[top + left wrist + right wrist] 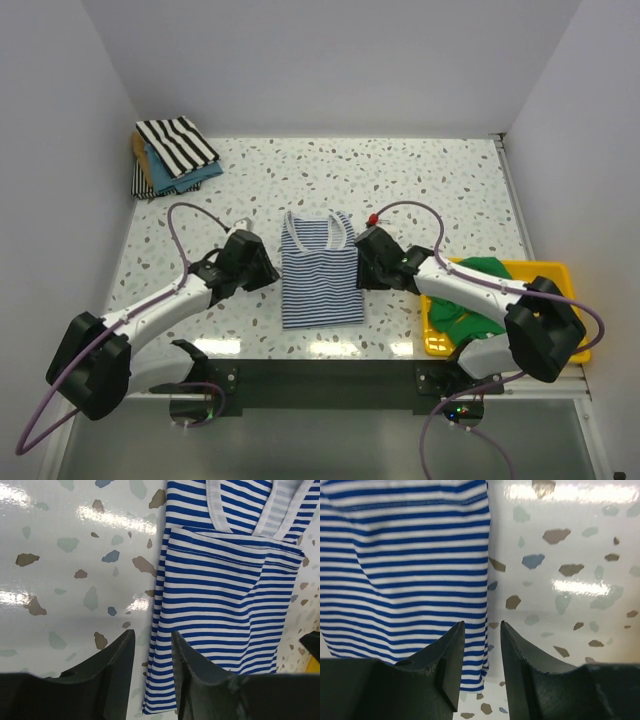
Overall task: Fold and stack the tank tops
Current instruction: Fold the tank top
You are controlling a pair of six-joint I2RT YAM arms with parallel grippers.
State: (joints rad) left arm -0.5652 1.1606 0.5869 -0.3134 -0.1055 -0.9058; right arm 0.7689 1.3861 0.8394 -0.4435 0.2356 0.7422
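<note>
The blue-and-white striped tank top (319, 270) lies flat on the table's middle, sides folded in, neck away from the arms. It also shows in the left wrist view (225, 595) and the right wrist view (405, 565). My left gripper (268, 270) is open and empty, its jaws straddling the top's left edge (152, 640). My right gripper (362, 262) is open and empty, straddling the top's right edge (482, 630). A bright green tank top (478, 295) lies crumpled in the yellow tray (556, 271). A folded stack with the black-and-white striped top (175, 145) sits at the back left.
The yellow tray stands at the table's right near edge under the right arm. The folded stack has teal and tan cloth under it. A small red thing (372, 218) sits on the right arm's wrist. White walls close in the table.
</note>
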